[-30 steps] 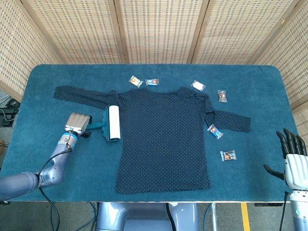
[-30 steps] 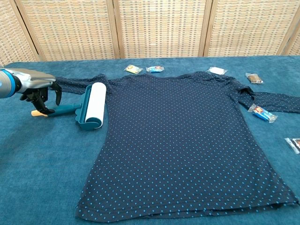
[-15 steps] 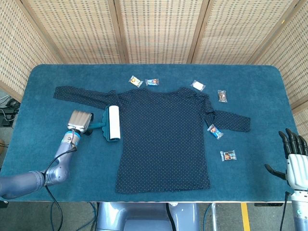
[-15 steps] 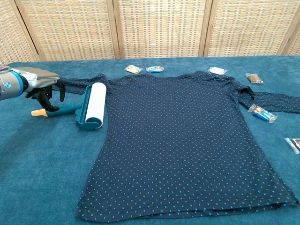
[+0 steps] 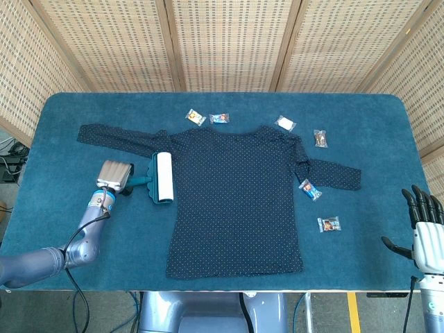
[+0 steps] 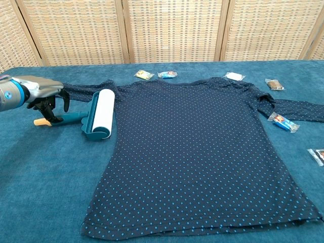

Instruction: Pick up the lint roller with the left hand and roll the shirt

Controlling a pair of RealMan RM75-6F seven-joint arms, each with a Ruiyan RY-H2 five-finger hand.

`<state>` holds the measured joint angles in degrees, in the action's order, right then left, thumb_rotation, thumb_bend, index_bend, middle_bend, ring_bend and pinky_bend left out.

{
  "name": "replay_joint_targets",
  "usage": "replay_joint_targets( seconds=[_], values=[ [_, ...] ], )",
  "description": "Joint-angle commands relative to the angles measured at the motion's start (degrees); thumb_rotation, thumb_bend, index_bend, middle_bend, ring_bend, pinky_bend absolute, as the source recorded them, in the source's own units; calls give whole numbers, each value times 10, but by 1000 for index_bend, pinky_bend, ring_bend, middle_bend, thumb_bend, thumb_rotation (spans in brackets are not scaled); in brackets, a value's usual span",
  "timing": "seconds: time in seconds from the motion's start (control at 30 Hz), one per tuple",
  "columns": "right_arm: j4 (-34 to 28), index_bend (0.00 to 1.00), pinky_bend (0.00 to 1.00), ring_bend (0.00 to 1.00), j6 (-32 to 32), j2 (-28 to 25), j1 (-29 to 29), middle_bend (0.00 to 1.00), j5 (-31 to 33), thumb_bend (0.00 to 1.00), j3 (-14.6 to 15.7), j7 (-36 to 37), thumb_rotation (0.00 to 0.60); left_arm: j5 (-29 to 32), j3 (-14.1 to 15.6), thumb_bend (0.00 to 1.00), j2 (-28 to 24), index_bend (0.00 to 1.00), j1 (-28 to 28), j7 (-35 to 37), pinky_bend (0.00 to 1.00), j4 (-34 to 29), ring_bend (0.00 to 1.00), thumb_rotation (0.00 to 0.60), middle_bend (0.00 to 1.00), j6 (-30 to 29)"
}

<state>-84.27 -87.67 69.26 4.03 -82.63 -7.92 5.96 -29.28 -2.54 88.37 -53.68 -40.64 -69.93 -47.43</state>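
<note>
The lint roller (image 5: 163, 177) (image 6: 100, 114), a white roll in a teal frame with a teal handle (image 6: 71, 119), lies on the left edge of the dark dotted shirt (image 5: 236, 201) (image 6: 192, 152), which is spread flat on the blue table. My left hand (image 5: 114, 175) (image 6: 44, 95) hovers over the end of the handle. Its dark fingers (image 6: 49, 109) hang down on either side of the handle without closing on it. At the table's near right corner, far from the shirt, my right hand (image 5: 423, 232) is held level with its fingers spread and holds nothing.
Several small snack packets lie around the shirt: above the collar (image 5: 195, 116) (image 6: 143, 75), by the right sleeve (image 5: 309, 189) (image 6: 283, 122), and to the right of the hem (image 5: 329, 224). Wicker screens (image 5: 222, 41) stand behind the table.
My left hand has shifted slightly along the handle towards the roller, fingers still hanging around the handle. The roller, the shirt and the right hand have stayed where they were.
</note>
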Motion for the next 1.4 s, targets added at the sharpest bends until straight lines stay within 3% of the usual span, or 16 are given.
replay_joint_targets(
  seconds=[0.03,0.53,0.73,0.8,0.9,1.0,1.4],
  values=[
    [0,29,0,0,0,-1,0,0,0,64,0,1,600,-5,2,356,16,379,1,-1,699,15,761,600,879,-1],
    [0,29,0,0,-7,-3,-2,0,-4,64,-2,15,600,-13,-4,357,61,433,1,-23,699,59,761,600,879,-7],
    [1,29,0,0,-13,-3,-4,0,-9,63,-2,23,600,-15,-4,490,75,535,6,-38,699,68,762,600,879,-17],
    [0,29,0,0,-14,-3,-4,0,-10,63,-2,24,600,-17,-5,546,75,611,7,-40,699,67,764,600,880,-19],
    [0,30,0,0,-16,-3,-4,0,-10,63,-2,26,600,-25,-7,597,73,747,10,-38,699,62,767,600,887,-20],
    [-1,30,0,0,-17,-4,-5,0,-11,63,-3,27,600,-41,-11,640,67,820,14,-30,699,55,769,600,893,-26],
    [-3,30,0,0,-17,-6,-6,0,-10,63,-3,29,600,-65,-17,672,3,851,8,-47,699,-20,769,600,900,-28]
  ],
)
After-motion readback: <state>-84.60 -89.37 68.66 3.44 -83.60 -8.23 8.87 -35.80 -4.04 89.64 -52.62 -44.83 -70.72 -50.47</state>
